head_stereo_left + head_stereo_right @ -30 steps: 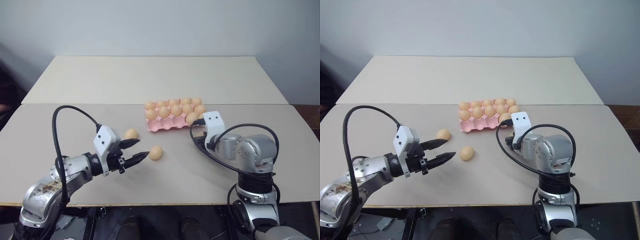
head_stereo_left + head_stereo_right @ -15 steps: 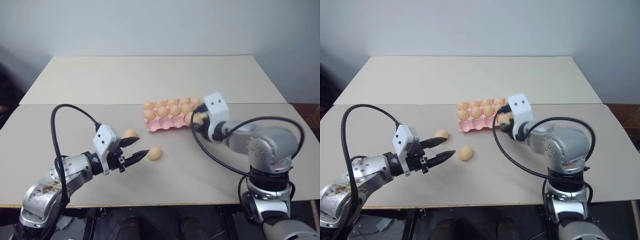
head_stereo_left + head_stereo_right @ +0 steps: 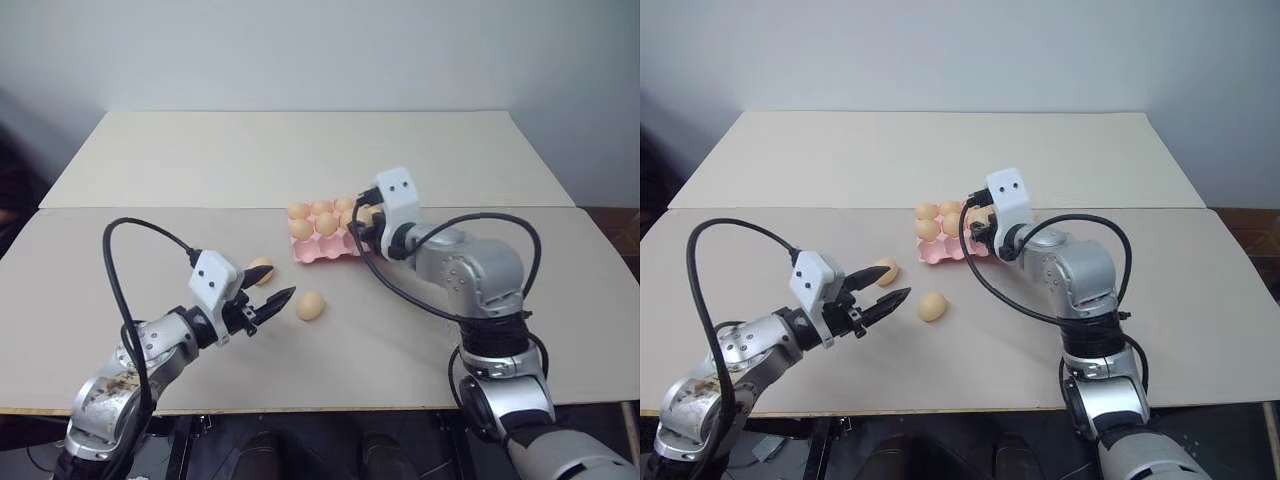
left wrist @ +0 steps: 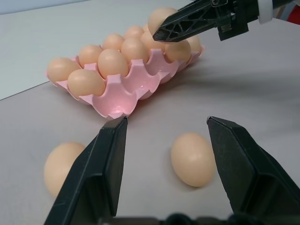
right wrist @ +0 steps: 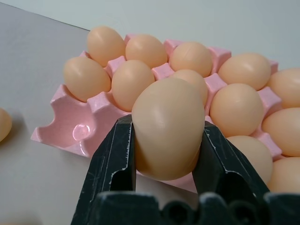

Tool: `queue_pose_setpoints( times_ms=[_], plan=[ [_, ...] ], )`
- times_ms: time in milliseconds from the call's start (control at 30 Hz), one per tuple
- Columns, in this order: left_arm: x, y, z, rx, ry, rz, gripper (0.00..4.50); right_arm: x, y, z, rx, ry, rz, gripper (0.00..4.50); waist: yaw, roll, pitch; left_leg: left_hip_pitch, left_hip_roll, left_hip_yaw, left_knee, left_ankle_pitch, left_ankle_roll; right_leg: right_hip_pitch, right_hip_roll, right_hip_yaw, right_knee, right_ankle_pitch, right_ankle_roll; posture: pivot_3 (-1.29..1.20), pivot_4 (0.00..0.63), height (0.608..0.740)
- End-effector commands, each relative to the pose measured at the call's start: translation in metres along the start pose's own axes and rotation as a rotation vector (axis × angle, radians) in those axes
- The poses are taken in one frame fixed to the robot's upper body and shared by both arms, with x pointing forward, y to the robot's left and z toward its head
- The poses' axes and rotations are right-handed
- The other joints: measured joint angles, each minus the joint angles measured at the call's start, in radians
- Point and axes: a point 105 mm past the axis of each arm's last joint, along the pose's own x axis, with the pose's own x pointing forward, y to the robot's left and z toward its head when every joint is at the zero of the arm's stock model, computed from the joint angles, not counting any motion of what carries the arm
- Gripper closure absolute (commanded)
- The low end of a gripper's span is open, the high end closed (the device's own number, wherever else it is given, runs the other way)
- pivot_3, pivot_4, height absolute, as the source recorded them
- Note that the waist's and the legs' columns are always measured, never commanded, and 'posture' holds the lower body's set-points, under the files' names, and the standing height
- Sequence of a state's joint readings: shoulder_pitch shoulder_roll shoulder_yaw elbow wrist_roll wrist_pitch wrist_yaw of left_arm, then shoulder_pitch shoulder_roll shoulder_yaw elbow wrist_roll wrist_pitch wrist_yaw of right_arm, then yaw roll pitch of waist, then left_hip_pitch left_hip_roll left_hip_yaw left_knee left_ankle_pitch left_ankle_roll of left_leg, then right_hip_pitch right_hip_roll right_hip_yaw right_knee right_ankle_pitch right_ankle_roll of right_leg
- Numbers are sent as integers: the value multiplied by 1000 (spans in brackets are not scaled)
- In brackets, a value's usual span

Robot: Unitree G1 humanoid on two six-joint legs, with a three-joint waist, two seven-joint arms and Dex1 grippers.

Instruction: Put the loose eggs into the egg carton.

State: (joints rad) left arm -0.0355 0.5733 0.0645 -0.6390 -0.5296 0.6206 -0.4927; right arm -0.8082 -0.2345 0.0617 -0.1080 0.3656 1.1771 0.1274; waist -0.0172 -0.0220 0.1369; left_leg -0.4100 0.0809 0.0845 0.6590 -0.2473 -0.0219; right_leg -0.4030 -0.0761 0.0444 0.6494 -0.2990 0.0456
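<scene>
Pale table carries the egg carton, two loose eggs near it. Left wrist view: the left gripper stands half open, empty. Right wrist view: the right gripper clamps an egg above the carton; releasing off-centre could roll it onto neighbours.

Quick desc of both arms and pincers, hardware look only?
Both arms are silver-grey metal with rounded joint housings and black seams. Each wrist carries a white boxy camera block, with a black cable looping from it back to the forearm. The left pincer and right pincer each have two black, tapered, wedge-shaped fingers. The left arm's upper housing looks scuffed brownish.
</scene>
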Motion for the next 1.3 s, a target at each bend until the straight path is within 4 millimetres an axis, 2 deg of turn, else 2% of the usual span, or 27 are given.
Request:
queue_pose_setpoints(
  times_ms=[33,167,467,600,800,900,1000,1133,1233,1300],
  plan=[
    [-5,-2,13,40,-42,18,1547,1,5,17,-24,-60,27,3103,1,0,0,0,0,0,0,0,0,0,0,0,0,0,0,0,150,740],
    [-7,-2,14,41,-42,27,1547,6,5,16,9,-46,41,3103,1,0,0,0,0,0,0,0,0,0,0,0,0,0,0,0,150,740],
    [-9,-3,16,34,-42,28,1547,12,-2,15,6,-29,4,41,1,0,0,0,0,0,0,0,0,0,0,0,0,0,0,0,150,740],
    [-9,-3,16,32,-42,23,1547,9,-5,19,-6,-38,-7,13,1,0,0,0,0,0,0,0,0,0,0,0,0,0,0,0,150,740],
    [-8,-2,17,37,-38,10,1547,-7,-8,36,-30,-91,11,13,2,0,0,0,0,0,0,0,0,0,0,0,0,0,0,0,150,740],
    [-11,1,19,45,-30,-3,1547,-27,-5,52,-85,-130,93,13,2,0,0,0,0,0,0,0,0,0,0,0,0,0,0,0,150,740],
    [-17,7,21,39,-22,-5,1547,-56,-9,64,-161,-155,194,13,6,0,0,-1,0,0,0,0,0,0,0,0,-1,0,0,0,150,740],
    [-34,15,25,7,28,-72,1547,-108,-33,49,-353,-66,351,13,20,0,0,-1,0,-1,0,-1,2,1,-1,-2,-3,0,0,0,150,740],
    [-54,28,33,-29,59,-100,1547,-129,-61,28,-433,44,351,13,18,0,0,0,0,0,0,-2,3,1,0,-1,-4,0,0,0,150,740],
    [-70,37,40,-37,75,-130,1547,-138,-76,21,-440,68,341,13,2,0,0,2,0,1,0,-2,3,2,0,1,-3,0,0,0,150,740]
  ],
)
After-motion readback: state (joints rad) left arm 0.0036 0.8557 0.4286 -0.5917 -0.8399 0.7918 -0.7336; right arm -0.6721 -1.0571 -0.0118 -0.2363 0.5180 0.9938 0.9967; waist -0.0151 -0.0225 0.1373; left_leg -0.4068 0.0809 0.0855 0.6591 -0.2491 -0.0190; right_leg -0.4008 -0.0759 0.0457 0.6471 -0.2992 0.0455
